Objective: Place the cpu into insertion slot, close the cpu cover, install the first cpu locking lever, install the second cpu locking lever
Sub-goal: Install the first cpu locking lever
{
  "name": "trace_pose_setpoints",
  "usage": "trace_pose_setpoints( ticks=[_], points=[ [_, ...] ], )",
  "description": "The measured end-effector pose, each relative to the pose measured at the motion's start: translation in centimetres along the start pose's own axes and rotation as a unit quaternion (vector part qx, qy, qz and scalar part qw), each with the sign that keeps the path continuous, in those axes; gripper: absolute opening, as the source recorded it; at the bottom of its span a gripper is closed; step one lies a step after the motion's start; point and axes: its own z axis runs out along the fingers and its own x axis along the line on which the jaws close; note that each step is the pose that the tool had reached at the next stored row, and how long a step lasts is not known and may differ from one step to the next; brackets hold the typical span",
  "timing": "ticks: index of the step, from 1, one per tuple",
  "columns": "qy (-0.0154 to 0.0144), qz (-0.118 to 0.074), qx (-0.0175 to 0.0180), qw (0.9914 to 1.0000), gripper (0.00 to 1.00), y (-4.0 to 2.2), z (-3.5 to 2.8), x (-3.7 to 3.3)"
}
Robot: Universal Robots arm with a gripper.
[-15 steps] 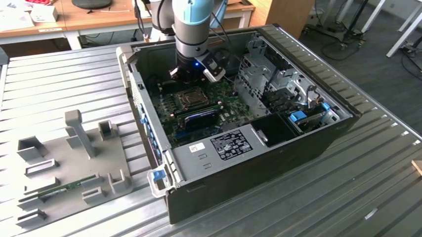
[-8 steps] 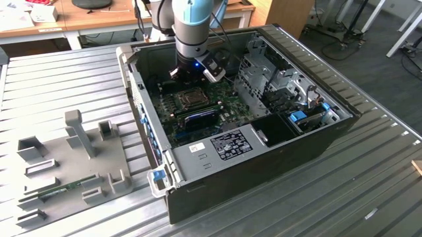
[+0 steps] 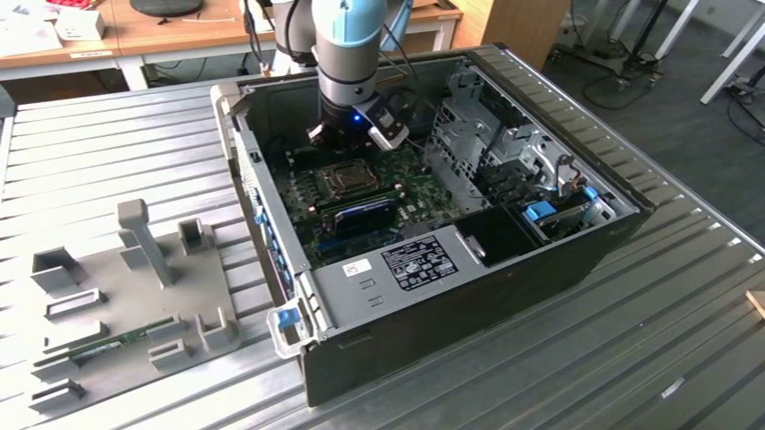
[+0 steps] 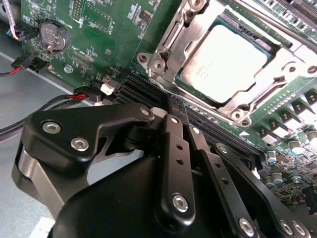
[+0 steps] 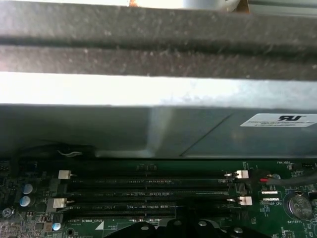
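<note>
The cpu is seen already seated in the insertion slot, and in the second wrist view the cpu cover is laid down flat around it, so the first two steps are judged done. Whether the two locking levers are latched cannot be told from these views, and that part is taken as left to do. The pincer is drawn shut, its black fingertips pressed together with nothing held between them. It is poised low over the green motherboard, just beside the slot's edge and above the long memory slots. In the exterior view the arm is reached down into the open computer case, which is laid on its side on the ribbed metal bench. Close by are a coin battery and red-and-black cables. Room around the slot is narrowed by the case wall. A grey fixture tray is set well apart on the bench.
</note>
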Motion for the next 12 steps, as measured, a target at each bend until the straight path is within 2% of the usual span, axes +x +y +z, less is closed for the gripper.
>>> trace_pose_setpoints(
  ticks=[12],
  points=[
    [0.0000, 0.000, 0.0000, 1.00000, 0.11, -0.06, 0.21, 0.03]
  ],
)
